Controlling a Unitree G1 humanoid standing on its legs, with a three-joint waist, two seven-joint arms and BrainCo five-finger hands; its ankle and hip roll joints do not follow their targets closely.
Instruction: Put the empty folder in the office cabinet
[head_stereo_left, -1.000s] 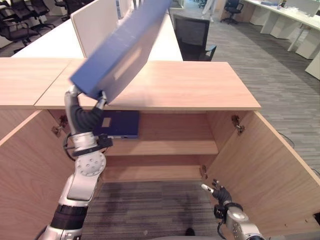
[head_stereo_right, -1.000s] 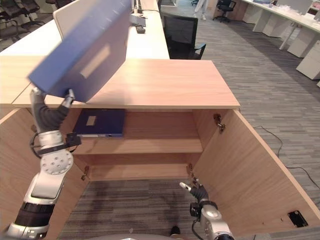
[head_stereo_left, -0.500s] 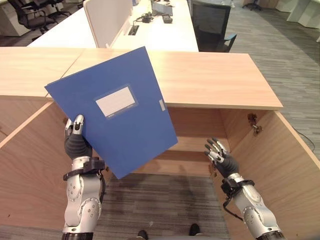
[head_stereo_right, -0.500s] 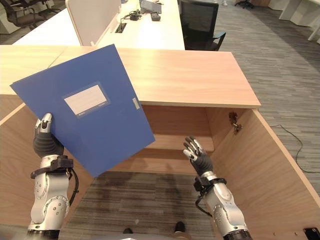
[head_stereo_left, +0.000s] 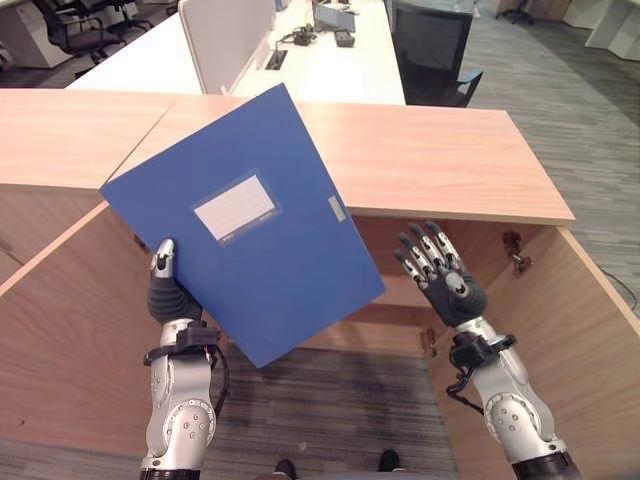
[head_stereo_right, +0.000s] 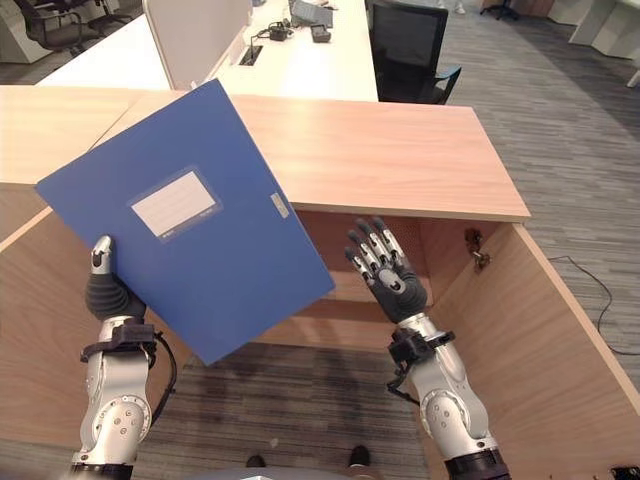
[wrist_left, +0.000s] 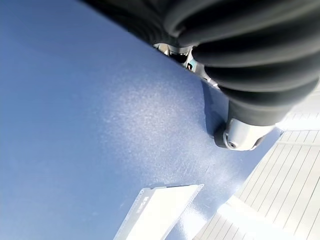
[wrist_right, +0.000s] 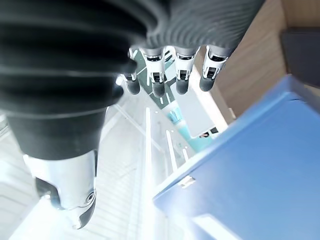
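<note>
While aloft — folder (head_stereo_left: 243, 222) in left hand (head_stereo_left: 163, 290)

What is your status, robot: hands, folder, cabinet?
Left hand grips blue folder, held up tilted. Right hand open beside it, apart. Cabinet doors open, nothing blocking.

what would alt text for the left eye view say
The robot's left hand holds a flat blue folder with a white label tilted before an open wooden cabinet; its right hand is raised, fingers spread, beside the folder.
</note>
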